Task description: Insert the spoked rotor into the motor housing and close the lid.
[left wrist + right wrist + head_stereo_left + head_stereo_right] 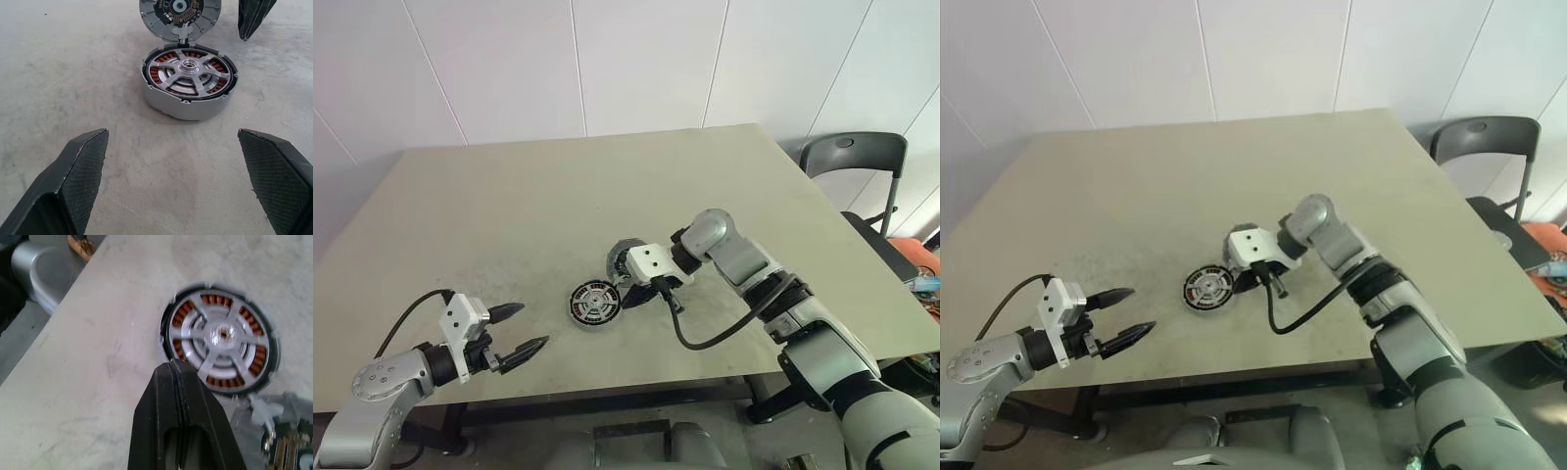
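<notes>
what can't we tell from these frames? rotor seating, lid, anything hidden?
- Spoked rotor sits in the motor housing; whether it is fully seated can't be judged in either wrist view.
- Lid: cut off by the frame edge in the left wrist view, and in the head views partly hidden behind the right gripper.
- Whether the lid touches that gripper or the housing: unclear.

Left gripper [527,328] low, jaws spread wide; right gripper [178,382] angled down, jaws seemingly pressed together.
</notes>
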{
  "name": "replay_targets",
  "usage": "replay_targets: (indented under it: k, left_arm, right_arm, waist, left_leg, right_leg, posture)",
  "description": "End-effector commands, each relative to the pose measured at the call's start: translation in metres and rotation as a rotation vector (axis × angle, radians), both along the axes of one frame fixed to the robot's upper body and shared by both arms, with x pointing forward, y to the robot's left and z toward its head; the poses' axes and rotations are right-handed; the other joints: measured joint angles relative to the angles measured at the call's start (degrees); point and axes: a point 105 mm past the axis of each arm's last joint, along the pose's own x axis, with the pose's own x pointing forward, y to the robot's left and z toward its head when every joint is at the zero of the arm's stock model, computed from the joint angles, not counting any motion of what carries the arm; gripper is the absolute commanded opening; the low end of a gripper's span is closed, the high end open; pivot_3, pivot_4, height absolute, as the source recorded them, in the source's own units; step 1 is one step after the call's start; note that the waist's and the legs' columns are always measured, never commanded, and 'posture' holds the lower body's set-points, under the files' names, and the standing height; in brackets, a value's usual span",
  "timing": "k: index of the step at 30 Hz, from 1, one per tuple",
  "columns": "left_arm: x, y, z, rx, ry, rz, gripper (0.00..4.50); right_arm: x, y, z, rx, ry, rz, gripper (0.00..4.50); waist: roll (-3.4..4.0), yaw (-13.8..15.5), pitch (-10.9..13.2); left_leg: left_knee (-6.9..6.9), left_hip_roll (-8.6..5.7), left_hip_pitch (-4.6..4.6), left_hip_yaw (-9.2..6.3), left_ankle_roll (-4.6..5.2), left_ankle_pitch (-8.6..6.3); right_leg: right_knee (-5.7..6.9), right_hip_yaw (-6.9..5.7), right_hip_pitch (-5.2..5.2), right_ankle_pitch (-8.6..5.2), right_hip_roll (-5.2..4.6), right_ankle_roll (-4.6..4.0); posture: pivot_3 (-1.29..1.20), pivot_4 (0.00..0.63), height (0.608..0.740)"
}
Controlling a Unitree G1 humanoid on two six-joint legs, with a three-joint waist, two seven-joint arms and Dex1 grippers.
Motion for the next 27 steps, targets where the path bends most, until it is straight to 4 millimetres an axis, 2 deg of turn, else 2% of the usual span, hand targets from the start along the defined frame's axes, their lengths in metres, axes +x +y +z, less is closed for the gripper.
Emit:
replay_targets:
  k: [1,4,7,11,16,20,24,27]
  left_arm:
    - [0.003,0.000,0.010,0.015,-0.042,-0.014,4.50]
    - [0.002,0.002,0.008,0.016,-0.041,-0.010,4.50]
    - [0.002,0.003,0.008,0.016,-0.044,-0.005,4.50]
    - [0.000,0.001,0.010,0.017,-0.050,-0.002,4.50]
    - [0.000,-0.001,0.010,0.016,-0.049,0.000,4.50]
    - [0.001,-0.003,0.010,0.015,-0.050,-0.004,4.50]
    - [0.003,-0.004,0.011,0.016,-0.052,-0.009,4.50]
    - [0.003,-0.003,0.010,0.015,-0.051,-0.008,4.50]
  right_arm:
    - [-0.001,0.021,0.030,0.134,-0.005,0.007,0.01]
    - [-0.004,0.037,0.039,0.235,0.049,-0.013,0.01]
    - [-0.006,0.050,0.040,0.287,0.072,-0.030,0.01]
    - [0.001,0.054,0.014,0.231,0.026,-0.105,0.01]
    - [0.011,0.045,-0.025,0.097,-0.091,-0.164,0.01]
    - [0.014,0.036,-0.036,0.037,-0.163,-0.143,0.01]
    - [0.009,0.049,0.008,0.242,-0.008,-0.207,0.01]
    - [0.010,0.038,0.036,0.344,0.100,-0.273,0.01]
  waist:
    - [0.00,0.1,0.0]
    - [0.00,0.0,0.0]
    - [0.00,0.1,0.0]
    - [0.00,0.1,0.0]
    - [0.00,0.1,0.0]
    - [0.06,0.0,0.0]
    - [0.05,0.1,0.0]
    - [0.05,0.1,0.0]
  left_leg:
    - [0.01,0.00,0.00,0.00,0.00,0.00]
    - [0.01,0.00,0.00,-0.01,0.00,0.00]
    - [0.00,0.00,0.01,-0.02,0.00,0.00]
    - [0.01,0.00,0.01,-0.01,0.00,0.00]
    - [0.01,-0.01,0.01,-0.01,0.00,0.00]
    - [0.00,0.00,0.10,0.00,0.00,0.00]
    - [0.07,0.00,0.20,-0.02,0.00,0.00]
    - [0.10,0.00,0.14,-0.03,0.00,0.01]
  right_leg:
    - [0.00,0.00,0.00,0.00,0.00,0.00]
    - [0.01,0.00,0.01,0.00,0.00,0.00]
    - [0.02,0.00,0.00,0.01,0.01,0.01]
    - [0.01,0.00,0.00,0.02,0.01,0.03]
    - [0.02,0.00,0.00,0.01,0.01,0.01]
    - [0.04,0.01,0.06,0.02,0.02,0.02]
    - [0.03,0.01,0.20,-0.09,0.03,-0.16]
    - [0.03,0.02,0.17,-0.06,0.03,-0.20]
  posture:
    - [0.00,0.000,0.740]
    - [0.00,0.000,0.740]
    - [0.00,0.000,0.740]
    - [0.00,0.000,0.740]
    - [0.00,0.000,0.740]
    - [0.00,0.000,0.740]
    - [0.00,0.000,0.740]
    - [0.00,0.000,0.740]
